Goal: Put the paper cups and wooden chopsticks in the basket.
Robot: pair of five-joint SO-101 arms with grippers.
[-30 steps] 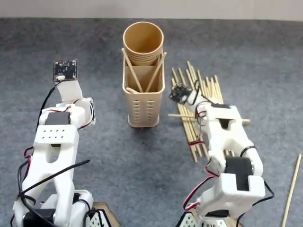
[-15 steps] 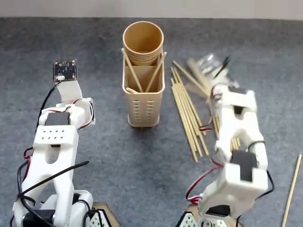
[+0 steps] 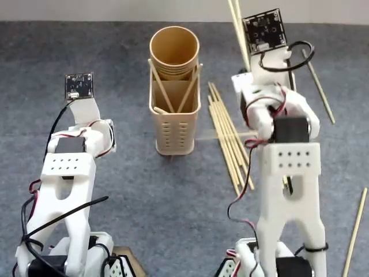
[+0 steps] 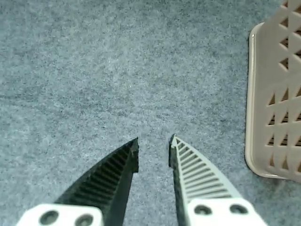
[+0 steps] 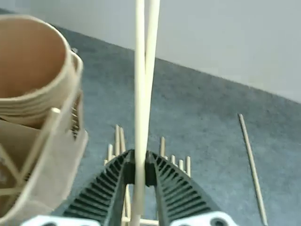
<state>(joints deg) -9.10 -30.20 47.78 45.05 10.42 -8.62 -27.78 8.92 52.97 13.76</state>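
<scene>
Wooden chopsticks are clenched in the right gripper, at the high view's upper right; the left gripper is shown released, empty.

One basket is sitting here, carrying one stack of paper cups, maybe four rims showing. The right gripper is pinching two chopsticks, roughly ten are lying in the pile, and two strays are lying apart.

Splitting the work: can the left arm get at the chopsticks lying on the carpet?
Probably not easily: the basket stands between the left gripper and those chopsticks, and the right arm is over them.
</scene>
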